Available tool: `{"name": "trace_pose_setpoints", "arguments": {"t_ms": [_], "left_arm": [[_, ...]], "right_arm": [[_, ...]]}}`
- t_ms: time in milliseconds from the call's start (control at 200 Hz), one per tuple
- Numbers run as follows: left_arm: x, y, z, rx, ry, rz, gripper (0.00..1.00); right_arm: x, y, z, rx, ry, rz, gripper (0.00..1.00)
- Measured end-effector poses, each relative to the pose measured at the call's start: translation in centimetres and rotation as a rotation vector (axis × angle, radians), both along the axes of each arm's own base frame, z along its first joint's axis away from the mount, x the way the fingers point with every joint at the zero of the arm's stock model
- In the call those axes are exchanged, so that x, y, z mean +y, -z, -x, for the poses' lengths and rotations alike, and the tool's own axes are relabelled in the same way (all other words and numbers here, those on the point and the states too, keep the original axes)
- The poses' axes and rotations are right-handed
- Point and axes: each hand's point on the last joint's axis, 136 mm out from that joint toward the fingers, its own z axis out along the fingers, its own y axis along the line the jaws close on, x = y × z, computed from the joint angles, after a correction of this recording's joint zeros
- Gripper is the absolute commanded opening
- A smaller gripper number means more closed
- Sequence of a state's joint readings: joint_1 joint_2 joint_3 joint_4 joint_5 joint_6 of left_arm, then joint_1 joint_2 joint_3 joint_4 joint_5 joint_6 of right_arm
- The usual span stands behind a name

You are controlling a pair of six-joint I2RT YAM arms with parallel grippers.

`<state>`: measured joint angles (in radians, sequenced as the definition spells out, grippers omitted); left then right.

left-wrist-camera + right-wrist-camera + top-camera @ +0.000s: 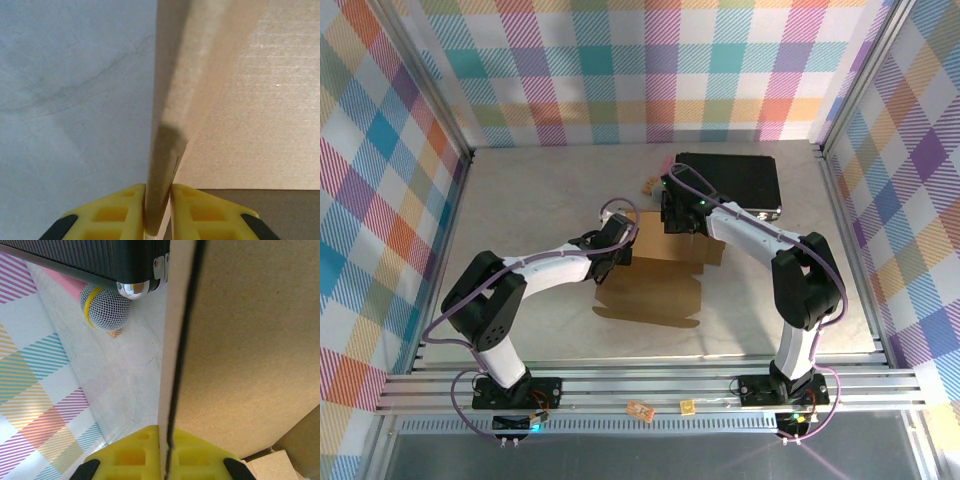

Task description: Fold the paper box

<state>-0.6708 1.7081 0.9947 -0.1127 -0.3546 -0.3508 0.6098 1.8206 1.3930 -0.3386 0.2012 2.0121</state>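
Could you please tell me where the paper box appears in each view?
Top external: the paper box lies mid-table, between the two arms.
Left wrist: a paper box flap stands centre frame, between the left tool fingers.
Right wrist: the paper box fills the right half, its edge in the right tool.
Shared landmark: the grey table, left of the box in both wrist views.
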Motion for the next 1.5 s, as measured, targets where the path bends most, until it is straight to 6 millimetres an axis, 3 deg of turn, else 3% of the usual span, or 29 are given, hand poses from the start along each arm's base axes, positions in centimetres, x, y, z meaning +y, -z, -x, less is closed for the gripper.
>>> {"name": "trace_pose_setpoints", "arguments": {"t_ms": [100,255,750,1155,1330,1500], "left_arm": [[0.2,0.4,-0.5,0.005,-0.005,0.012,0.18],[0.1,0.5,-1.3,0.004,-0.005,0.032,0.00],[-0.2,0.5,-3.7,0.073,-0.079,-0.020,0.00],[0.6,0.6,-3.5,0.079,-0.160,-0.181,0.00],[0.9,0.7,-2.9,0.076,-0.096,-0.093,0.34],[1.4,1.2,-3.7,0.099,-0.035,0.010,0.39]], "right_arm": [[0.0,0.0,0.0,-0.001,0.001,0.001,0.00],[-0.3,0.0,-0.3,-0.013,0.017,0.012,0.00],[-1.4,0.1,-1.1,-0.034,0.067,0.037,0.00],[-0.8,0.6,-1.5,-0.017,0.055,0.022,0.00],[-0.3,0.5,-1.5,0.001,0.033,0.001,0.00],[-0.5,0.7,-1.6,0.012,0.030,-0.003,0.00]]}}
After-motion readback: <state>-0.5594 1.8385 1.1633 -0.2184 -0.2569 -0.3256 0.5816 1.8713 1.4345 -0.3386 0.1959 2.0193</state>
